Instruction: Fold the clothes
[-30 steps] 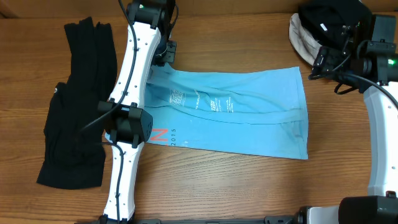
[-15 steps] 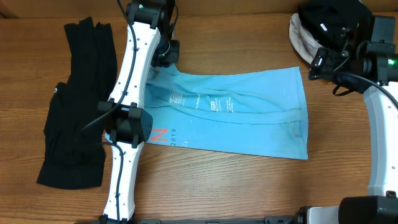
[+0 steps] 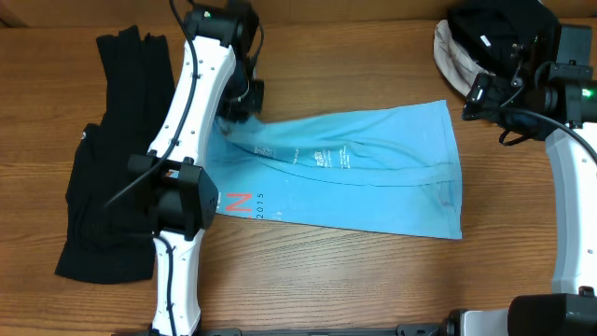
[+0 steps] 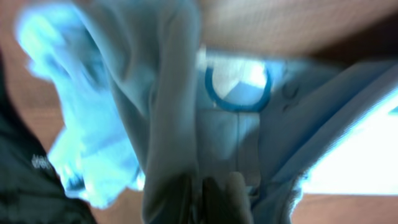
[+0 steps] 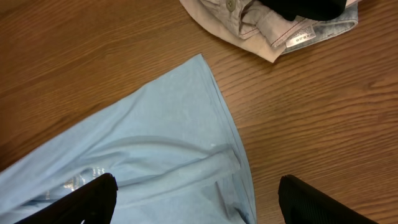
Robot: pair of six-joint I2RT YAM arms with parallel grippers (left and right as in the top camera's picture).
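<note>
Left gripper (image 3: 239, 101): fingers pressed together on a bunched edge of the light-blue T-shirt (image 3: 373, 177). The cloth narrowed to a point at the fingertips and spread out flat away from them, toward the right arm's side.

The left wrist view was blurred. The fingers (image 4: 233, 196) showed close together at the bottom of the frame, with a thick fold of blue cloth running up from between them. The round collar (image 4: 238, 90) lay just beyond the fingertips.

Right gripper (image 3: 476, 93): fingers (image 5: 93, 199) spread wide with nothing between them, and not touching the cloth. One corner of the shirt lay ahead of and below the spread fingers. Farther ahead of the fingertips was a pile of clothes (image 5: 267, 22), beige with a white label and something black on top, apart from the shirt.

The shirt lay on the wooden table (image 3: 373, 280). Its white lettering (image 3: 322, 157) faced up, near the left fingers on the right arm's side. The red-and-white mark (image 3: 240, 203) was farther from those fingers, just beside the left arm's elbow housing. A black garment (image 3: 117, 168) lay on the other side of the left arm, well apart from the fingertips.
</note>
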